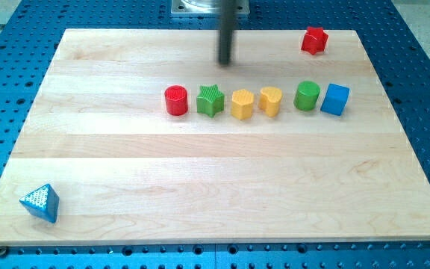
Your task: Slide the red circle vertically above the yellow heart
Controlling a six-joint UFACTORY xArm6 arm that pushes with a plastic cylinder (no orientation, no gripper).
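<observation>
The red circle [176,100] stands at the left end of a row of blocks in the upper middle of the wooden board [125,172]. The yellow heart [270,100] is in the same row, to the red circle's right, with a green star [210,100] and a yellow hexagon [242,104] between them. My tip [225,62] is above the row, up and to the right of the red circle and above the green star, touching no block.
A green cylinder [307,96] and a blue cube [335,99] end the row on the right. A red block [314,39] sits near the top right corner. A blue triangle [39,202] lies at the bottom left corner.
</observation>
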